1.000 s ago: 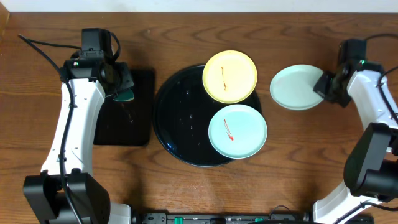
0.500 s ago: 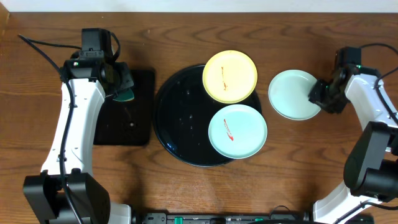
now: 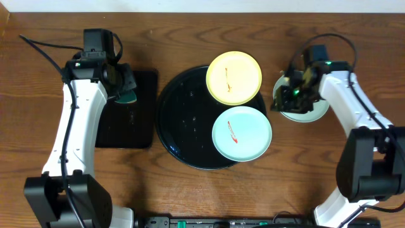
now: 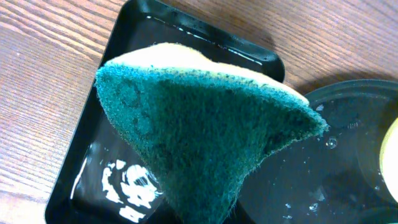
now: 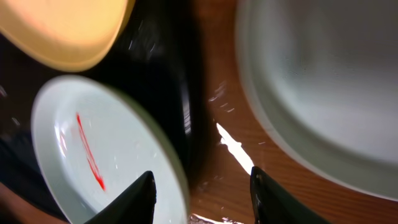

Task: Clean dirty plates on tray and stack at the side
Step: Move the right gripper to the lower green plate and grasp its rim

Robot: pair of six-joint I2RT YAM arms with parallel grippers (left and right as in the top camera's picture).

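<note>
The round black tray holds a pale yellow plate and a pale mint-blue plate, each with a thin red smear. A second mint-blue plate, with no smear in view, lies on the table right of the tray. My right gripper is open and empty over that plate's left edge. In the right wrist view its fingertips straddle the smeared blue plate's rim and bare wood, with the clean plate to the right. My left gripper is shut on a green sponge.
A smaller rectangular black tray lies left of the round tray, wet inside, under the sponge; it shows in the left wrist view. Wet streaks lie on the wood between the plates.
My right gripper has let go of the clean mint-blue plate, now lying flat on the table, and has moved left over its left edge toward the tray. The left arm has not moved.
</note>
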